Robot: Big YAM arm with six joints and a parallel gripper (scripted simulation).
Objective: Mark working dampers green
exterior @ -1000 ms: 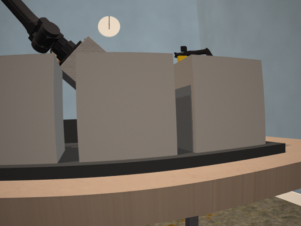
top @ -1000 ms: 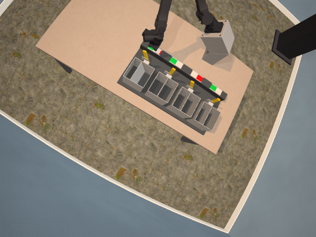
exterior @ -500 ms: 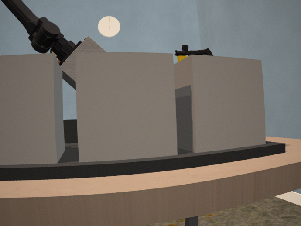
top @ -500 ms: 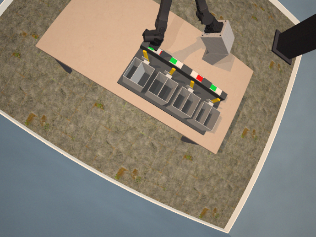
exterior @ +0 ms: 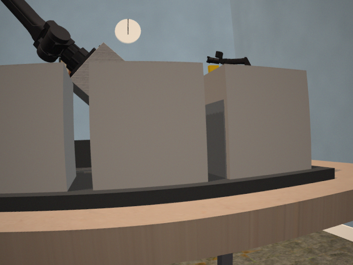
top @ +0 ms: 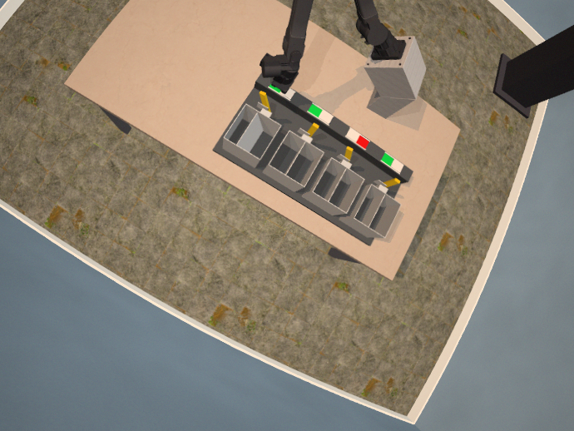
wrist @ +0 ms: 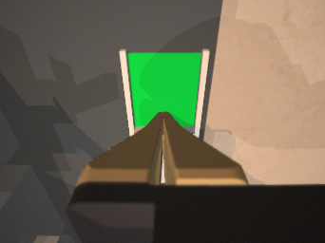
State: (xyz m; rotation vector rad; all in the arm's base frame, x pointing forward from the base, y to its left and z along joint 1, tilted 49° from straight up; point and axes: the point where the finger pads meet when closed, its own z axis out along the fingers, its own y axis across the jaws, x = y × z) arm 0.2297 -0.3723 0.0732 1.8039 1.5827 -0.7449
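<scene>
The gripper (wrist: 162, 114), its tan fingers pressed together with nothing between them, points down at the end slider (top: 280, 90) near the upper middle of the top view. In the wrist view its tips lie over the lower edge of that slider's bright green window (wrist: 163, 84), framed by two cream rails, with the dark grey base tray (wrist: 57, 55) to the left and the pale wooden desk (wrist: 266, 69) to the right.

In the top view, the black slider strip (top: 338, 128) runs diagonally toward the lower right. The next slider (top: 314, 110) shows green, the third (top: 362, 142) shows red, the fourth (top: 387, 159) green.

Behind the strip stand four grey open-topped box dampers (top: 252, 135), (top: 293, 157), (top: 337, 185), (top: 376, 210), each with a yellow lever (top: 264, 98) on the strip side. One of these levers rises just beside the gripper's slider.

At upper right a second black arm holds a grey block. A black post (top: 537, 69) leans in from the right edge.

In the exterior view the damper walls (exterior: 148, 122) hide the sliders entirely.
</scene>
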